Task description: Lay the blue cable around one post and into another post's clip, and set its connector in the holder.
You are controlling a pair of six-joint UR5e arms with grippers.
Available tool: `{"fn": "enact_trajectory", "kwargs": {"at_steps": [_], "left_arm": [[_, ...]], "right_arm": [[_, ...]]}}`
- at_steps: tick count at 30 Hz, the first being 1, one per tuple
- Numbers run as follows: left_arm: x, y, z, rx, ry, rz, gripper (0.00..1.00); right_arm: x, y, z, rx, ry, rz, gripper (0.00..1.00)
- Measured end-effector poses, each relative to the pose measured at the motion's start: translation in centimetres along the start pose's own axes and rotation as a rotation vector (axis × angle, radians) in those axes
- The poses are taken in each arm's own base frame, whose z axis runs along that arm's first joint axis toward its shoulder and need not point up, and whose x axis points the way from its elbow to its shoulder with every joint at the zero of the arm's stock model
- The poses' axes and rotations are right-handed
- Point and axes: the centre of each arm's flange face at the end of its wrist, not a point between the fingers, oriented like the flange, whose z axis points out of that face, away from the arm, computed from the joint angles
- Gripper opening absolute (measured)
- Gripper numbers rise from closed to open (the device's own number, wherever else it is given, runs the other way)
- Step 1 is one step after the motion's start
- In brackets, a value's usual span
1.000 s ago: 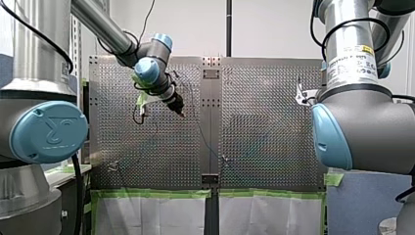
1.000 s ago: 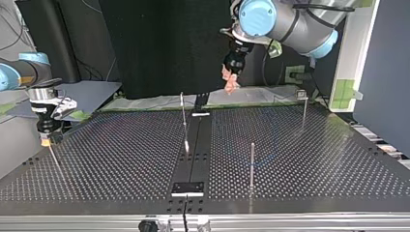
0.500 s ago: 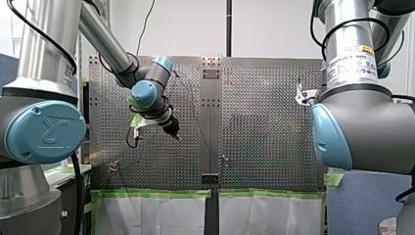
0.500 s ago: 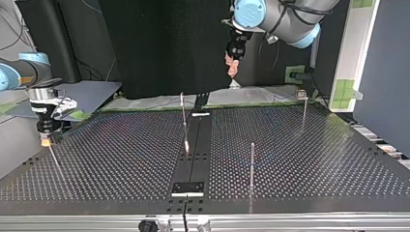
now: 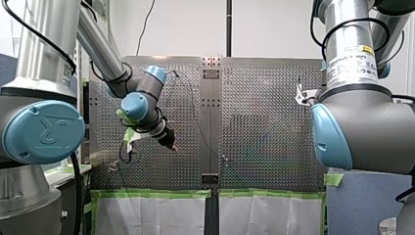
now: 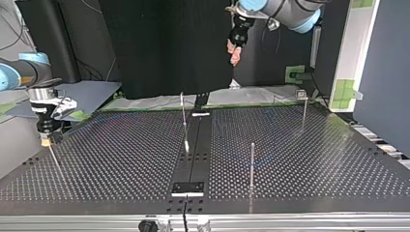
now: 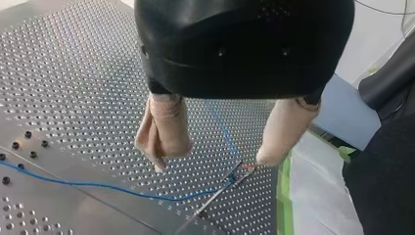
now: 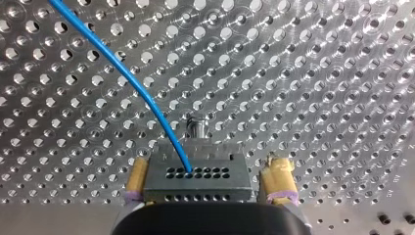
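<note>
blue cable [image 8: 132, 81] ends in the grey connector [image 8: 198, 177], gripped between the yellow pads of my right pincer [image 8: 206, 178] just in front of the upright perforated board [image 8: 318, 73]. my left pincer [image 7: 214, 156] hangs spread and empty in front of a thin post [image 7: 215, 198] where the cable bends. since a second ago it has moved lower in front of the board.

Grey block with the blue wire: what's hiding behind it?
Holey board shows around the grey block, and a small metal peg peeks out just past it. Right behind is covered.
</note>
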Motion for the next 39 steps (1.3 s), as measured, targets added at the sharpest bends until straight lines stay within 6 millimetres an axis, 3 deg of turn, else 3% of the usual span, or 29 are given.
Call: {"fn": "enact_trajectory", "kwargs": {"at_steps": [23,39], "left_arm": [[6.4,3.9,-3.3,-0.001,-0.004,0.03,1.0],[3.5,1.4,-0.7,0.121,-0.174,0.122,1.0]], "right_arm": [[0.0,0.0,0.0,0.0,0.0,0.0,0.94],[0.0,0.0,0.0,0.0,0.0,0.0,0.94]]}}
